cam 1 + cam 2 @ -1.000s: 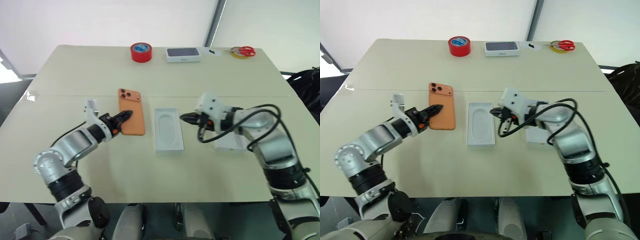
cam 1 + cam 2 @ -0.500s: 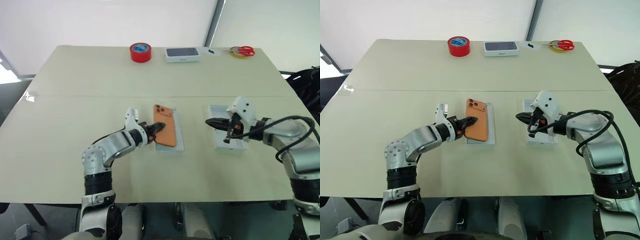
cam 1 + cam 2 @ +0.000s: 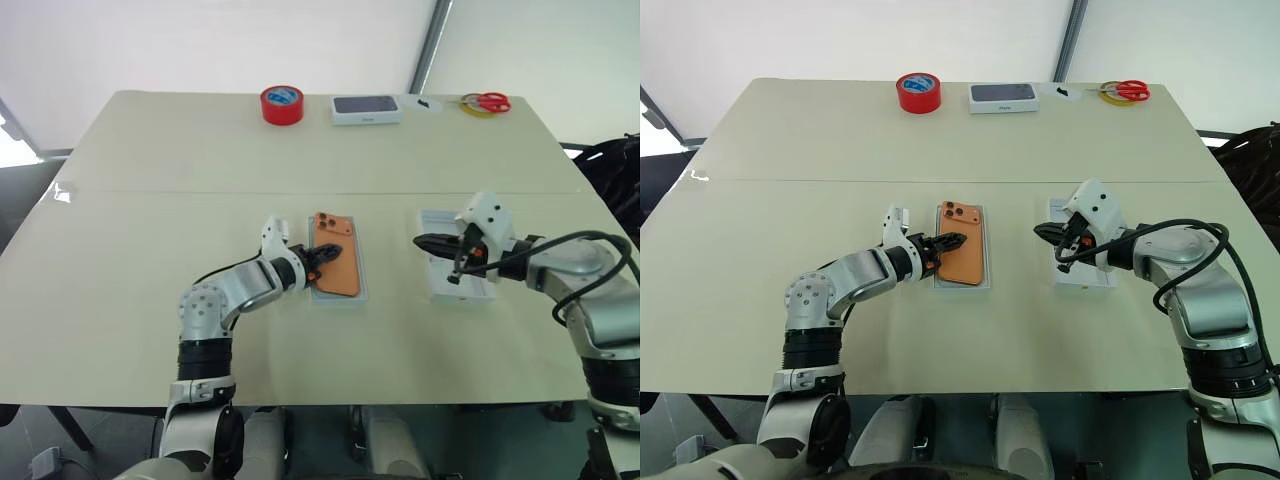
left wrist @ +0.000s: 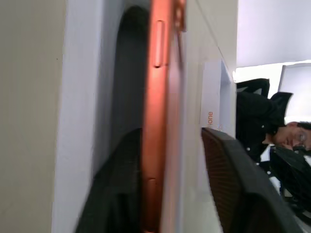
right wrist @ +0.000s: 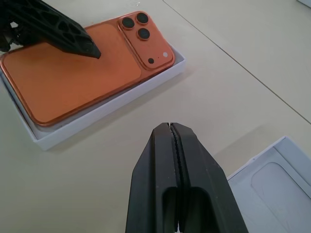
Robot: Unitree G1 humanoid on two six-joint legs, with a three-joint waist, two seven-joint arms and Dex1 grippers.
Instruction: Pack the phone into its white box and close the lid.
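Over the white box [image 3: 341,292], the left gripper [image 3: 322,258] stands parted around the phone [image 3: 333,267]; right of it, the right gripper [image 3: 422,241] is pressed together, empty.

Only one piece of lettering can be read: orange letters spelling "hone", the start of the word cut off from sight, printed on the side wall of a white box part [image 4: 212,114] seen in the left wrist view. The small print on the dark-topped white box [image 3: 366,109] is too small to read.
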